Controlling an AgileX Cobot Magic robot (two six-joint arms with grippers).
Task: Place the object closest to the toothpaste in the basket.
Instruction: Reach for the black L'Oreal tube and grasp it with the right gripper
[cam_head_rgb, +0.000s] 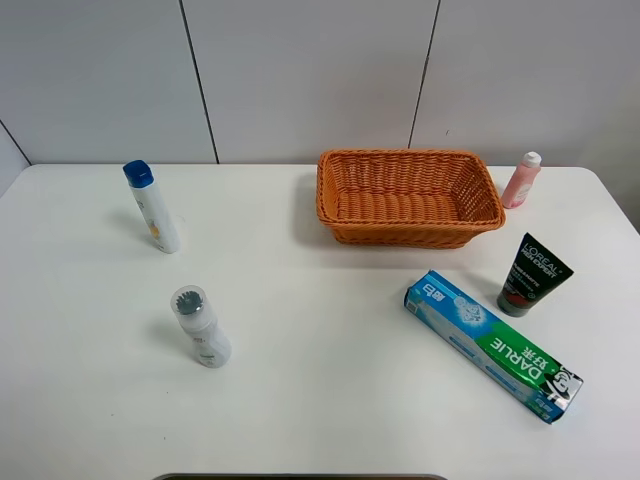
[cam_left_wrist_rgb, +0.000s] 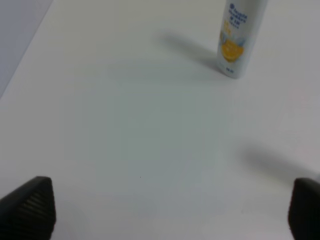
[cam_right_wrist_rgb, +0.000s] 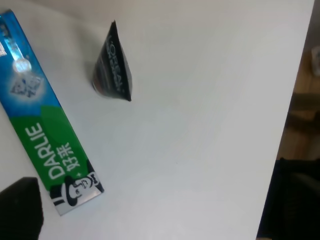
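Right wrist view showed the black tube (cam_right_wrist_rgb: 113, 67) standing just beside the toothpaste box (cam_right_wrist_rgb: 45, 125), near the right edge of the table (cam_right_wrist_rgb: 200, 130). The right fingers (cam_right_wrist_rgb: 20, 207), spread and empty, were nearer; the left fingers (cam_left_wrist_rgb: 30, 207) were likewise spread.

From my remote station, the high camera shows a white table (cam_head_rgb: 300, 410) filling the frame from 3 o'clock round to 9 o'clock, its top matte and its far corners rounded at 10 and 2 o'clock. At 12 o'clock stands a wall (cam_head_rgb: 310, 70) of pale grey panels, split by thin dark seams (cam_head_rgb: 198, 80) that lean outward as they rise. The light is soft and even, with no hard glare on the tabletop. On the right wrist camera I see a blurred brown strip (cam_right_wrist_rgb: 300, 100) beyond the table's edge.
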